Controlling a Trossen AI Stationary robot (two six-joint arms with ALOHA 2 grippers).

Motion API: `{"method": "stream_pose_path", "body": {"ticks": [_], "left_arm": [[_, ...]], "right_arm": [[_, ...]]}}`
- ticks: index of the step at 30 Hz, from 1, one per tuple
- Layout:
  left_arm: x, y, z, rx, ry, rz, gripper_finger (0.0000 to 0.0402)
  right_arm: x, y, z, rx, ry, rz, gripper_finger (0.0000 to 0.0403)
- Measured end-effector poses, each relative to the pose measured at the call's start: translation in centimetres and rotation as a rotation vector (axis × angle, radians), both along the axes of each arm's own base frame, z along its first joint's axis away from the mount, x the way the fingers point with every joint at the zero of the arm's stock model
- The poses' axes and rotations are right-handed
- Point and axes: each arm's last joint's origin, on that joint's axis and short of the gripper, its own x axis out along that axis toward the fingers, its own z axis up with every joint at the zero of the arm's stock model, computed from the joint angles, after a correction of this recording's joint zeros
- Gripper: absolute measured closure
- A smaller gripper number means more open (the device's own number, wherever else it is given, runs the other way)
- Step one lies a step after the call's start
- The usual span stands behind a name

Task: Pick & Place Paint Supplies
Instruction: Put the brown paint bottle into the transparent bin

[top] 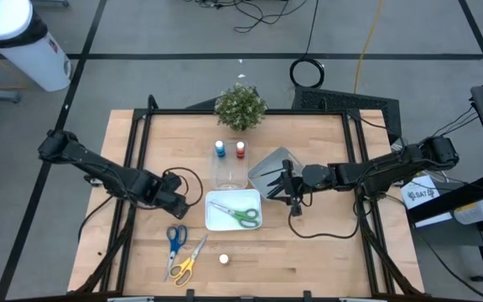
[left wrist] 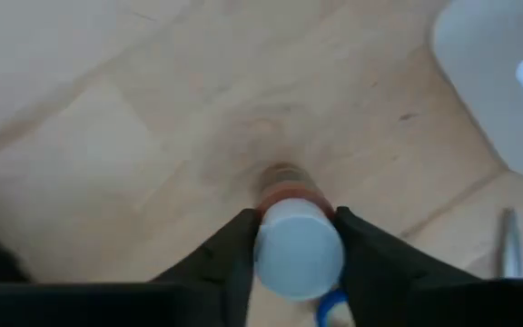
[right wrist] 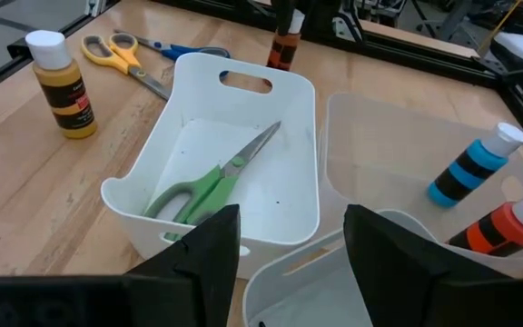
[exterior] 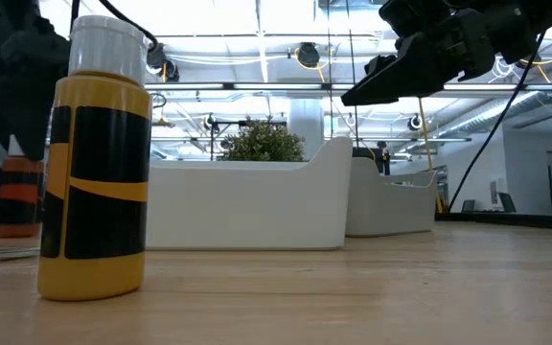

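Wooden bench (top: 325, 243) carries the trays, and the left claw (left wrist: 293, 238) straddles a white-capped brown paint bottle (left wrist: 296, 250) standing beside the white tray (top: 233, 210), its fingers touching the cap, so next comes a firm squeeze and lift, while the right claw (right wrist: 289, 241) hangs half open and empty above the trays.

- Tabletop (top: 325, 235): pale wood, planked, matt, grain visible.
- White tray (right wrist: 293, 186): smooth plastic, slight sheen.
- Clear tray (right wrist: 379, 154): translucent plastic.
- Green scissors (right wrist: 209, 186): metal blades, plastic handles.
- Yellow paint bottle (exterior: 94, 182): glossy plastic, black label, white cap.
- Left claw (left wrist: 293, 250), right claw (right wrist: 289, 250): dark matt fingers.
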Motion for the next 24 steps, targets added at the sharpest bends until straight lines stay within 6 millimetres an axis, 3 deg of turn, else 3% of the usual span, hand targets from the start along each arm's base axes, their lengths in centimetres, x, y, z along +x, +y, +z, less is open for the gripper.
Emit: {"method": "stream_pose_path", "body": {"ticks": [2,8,13,20,24], "left_arm": [[0.0,0.0,0.1,0.001,-0.004,0.007,0.0279],[0.4,0.5,1.8,0.03,-0.08,0.002,0.0279],[2.0,1.6,5.8,0.096,-0.189,-0.094,0.0279],[5.2,4.7,12.2,0.25,-0.337,-0.229,0.0279],[7.8,6.8,14.0,0.319,-0.331,-0.291,0.0279]], "right_arm": [[0.0,0.0,0.0,0.0,0.0,0.0,0.0216],[0.0,0.0,0.0,0.001,-0.004,0.0,0.0216],[0.1,0.0,0.1,0.003,-0.014,0.0,0.0216],[0.1,0.0,0.1,0.002,-0.016,-0.003,0.0216],[0.1,0.0,0.1,0.001,-0.016,-0.005,0.0216]]}}
